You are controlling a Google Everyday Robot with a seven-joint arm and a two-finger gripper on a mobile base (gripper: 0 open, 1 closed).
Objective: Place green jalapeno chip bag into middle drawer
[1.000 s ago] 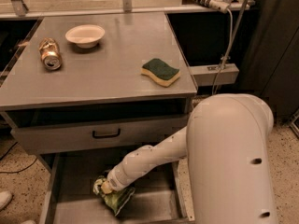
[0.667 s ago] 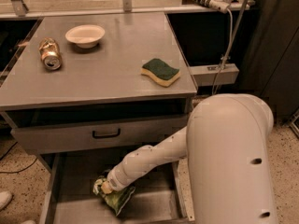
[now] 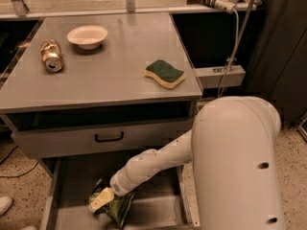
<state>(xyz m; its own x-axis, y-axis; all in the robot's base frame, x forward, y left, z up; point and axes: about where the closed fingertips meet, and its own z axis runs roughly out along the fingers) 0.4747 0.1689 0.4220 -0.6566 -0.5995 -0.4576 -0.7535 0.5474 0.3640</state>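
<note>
Evidently a set-down: the gripper (image 3: 102, 200) is low inside the middle drawer (image 3: 158, 212)
The green jalapeno chip bag (image 3: 115, 209) lies on the drawer floor beneath it; it is open and not gripping the bag. Farther back: sponge (image 3: 164, 73), drink can (image 3: 51, 56), white bowl (image 3: 87, 35) on the tabletop (image 3: 115, 75)

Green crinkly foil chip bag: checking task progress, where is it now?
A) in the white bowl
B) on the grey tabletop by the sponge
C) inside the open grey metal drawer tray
C: the green crinkly foil chip bag is down inside the open grey metal drawer tray, with the gripper at its left end.
</note>
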